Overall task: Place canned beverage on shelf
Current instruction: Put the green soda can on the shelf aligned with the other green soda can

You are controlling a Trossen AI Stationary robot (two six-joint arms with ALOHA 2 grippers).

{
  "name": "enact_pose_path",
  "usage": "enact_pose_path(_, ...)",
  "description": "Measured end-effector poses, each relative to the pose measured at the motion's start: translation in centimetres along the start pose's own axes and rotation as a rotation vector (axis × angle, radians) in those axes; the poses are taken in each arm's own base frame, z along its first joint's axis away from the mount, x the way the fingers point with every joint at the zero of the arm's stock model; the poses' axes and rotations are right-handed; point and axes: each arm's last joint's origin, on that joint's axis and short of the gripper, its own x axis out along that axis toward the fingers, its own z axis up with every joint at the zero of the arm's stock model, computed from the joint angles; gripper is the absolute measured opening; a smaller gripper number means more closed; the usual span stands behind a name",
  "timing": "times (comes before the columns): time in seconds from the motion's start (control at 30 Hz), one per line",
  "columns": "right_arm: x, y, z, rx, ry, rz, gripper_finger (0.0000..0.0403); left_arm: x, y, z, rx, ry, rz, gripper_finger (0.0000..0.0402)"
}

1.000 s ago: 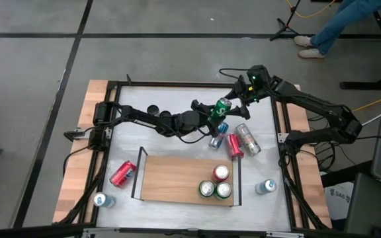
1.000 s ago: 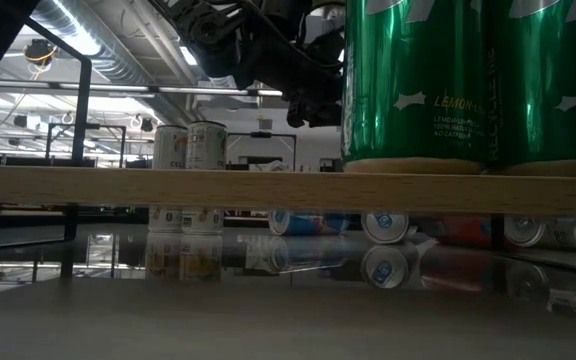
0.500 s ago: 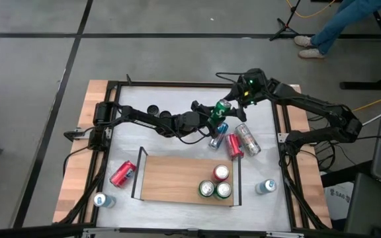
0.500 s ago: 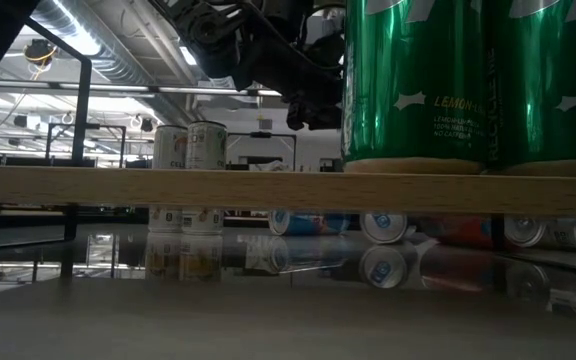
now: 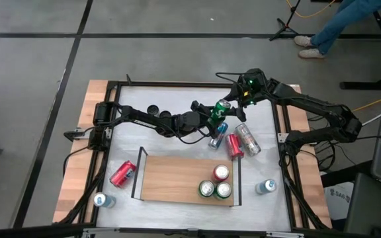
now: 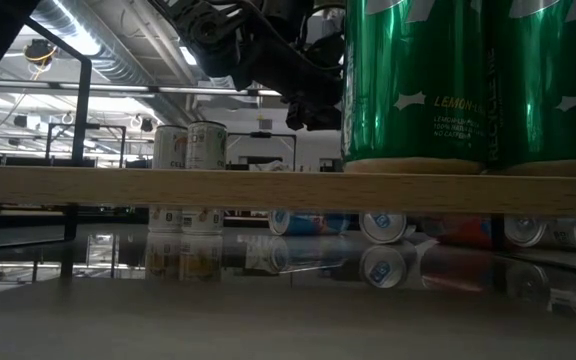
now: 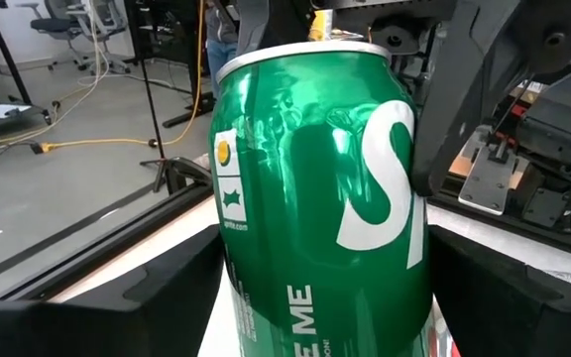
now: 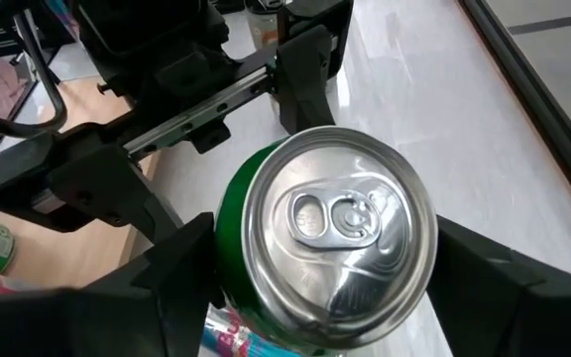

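Person at upper right of high view cut off by top edge, only legs and shoes show. Low view: two green cans cropped at top, arms above mostly hidden.

Two dark, near-black jointed arms, the left arm at mid-left of the high view and the right arm at upper right, are built of slim matte segments with bulkier joint housings, trail black cables, and end in blocky black fingers.
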Motion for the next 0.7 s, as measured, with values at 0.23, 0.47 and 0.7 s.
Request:
enact_pose_path(0.23, 0.02, -0.02, -0.01, -0.001, 0.004, -0.010, 0.0283, 0.01, 0.02, -0.01, -0.001, 0.001, 0.000, 0.0323)
enact_pose_path(0.47, 0.03, -0.04, -0.08, 0.001, 0.012, -0.022, 0.0281, 0.03, 0.01, 0.03, -0.004, 0.002, -0.020, 0.0327)
enact_pose_path(0.7, 0.09, -0.20, -0.22, 0.005, 0.031, -0.070, 0.0283, 0.18, 0.35, 0.37, -0.013, -0.005, -0.017, 0.0370)
